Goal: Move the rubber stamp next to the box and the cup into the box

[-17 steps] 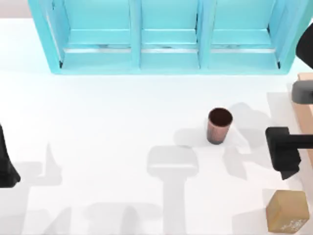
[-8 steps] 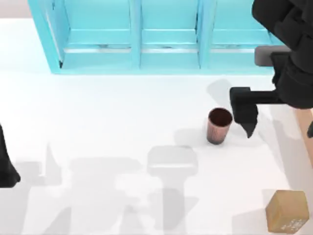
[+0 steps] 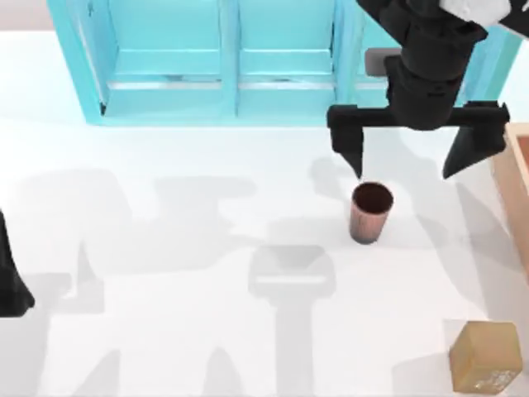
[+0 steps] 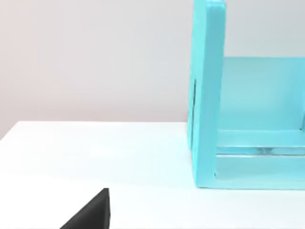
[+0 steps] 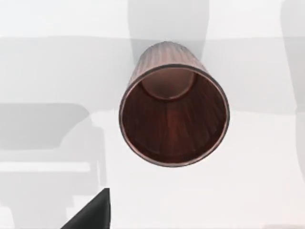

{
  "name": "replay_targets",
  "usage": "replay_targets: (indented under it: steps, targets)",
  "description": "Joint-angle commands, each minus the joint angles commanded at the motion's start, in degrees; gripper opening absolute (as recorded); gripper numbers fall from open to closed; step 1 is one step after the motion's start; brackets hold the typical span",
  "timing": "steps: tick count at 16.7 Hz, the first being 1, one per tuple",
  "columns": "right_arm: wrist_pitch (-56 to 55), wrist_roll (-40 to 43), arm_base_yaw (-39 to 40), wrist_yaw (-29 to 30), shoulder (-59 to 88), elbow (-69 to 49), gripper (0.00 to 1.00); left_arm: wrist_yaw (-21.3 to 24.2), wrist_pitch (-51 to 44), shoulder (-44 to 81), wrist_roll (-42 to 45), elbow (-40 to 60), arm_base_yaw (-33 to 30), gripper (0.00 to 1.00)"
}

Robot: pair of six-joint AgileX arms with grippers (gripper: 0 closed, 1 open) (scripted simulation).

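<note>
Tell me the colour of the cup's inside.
Dark reddish-brown, the cup shows it best in the right wrist view, looking straight into it.

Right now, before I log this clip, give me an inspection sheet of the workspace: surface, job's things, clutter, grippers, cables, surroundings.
Surface: white table, crossed by grey shadows.
Job's things: the cup stands upright right of centre, mouth open, dark inside; the rubber stamp stands at the near right corner; the box sits at the right edge, one wall in view. Cup is outside the box.
Clutter: nothing seen.
Grippers: right gripper open, fingers spread wide, hanging above and just behind the cup, holding nothing; left arm parked at the left edge.
Cables: nothing seen.
Surroundings: turquoise shelving unit along the far side; plain pale wall behind.
</note>
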State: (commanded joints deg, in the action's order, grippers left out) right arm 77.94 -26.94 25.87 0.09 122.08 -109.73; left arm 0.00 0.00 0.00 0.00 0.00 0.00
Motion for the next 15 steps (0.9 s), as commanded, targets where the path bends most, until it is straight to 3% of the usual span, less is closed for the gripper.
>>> replay_targets:
  steps: [7, 15]
  targets:
    - [-1.0, 0.0, 0.1, 0.0, 0.7, 0.2, 1.0, 0.0, 0.0, 0.0, 0.0, 0.0, 0.0, 1.0]
    - [-15.4, 0.0, 0.0, 0.0, 2.9, 12.3, 1.0, 0.0, 0.0, 0.0, 0.0, 0.0, 0.0, 1.0]
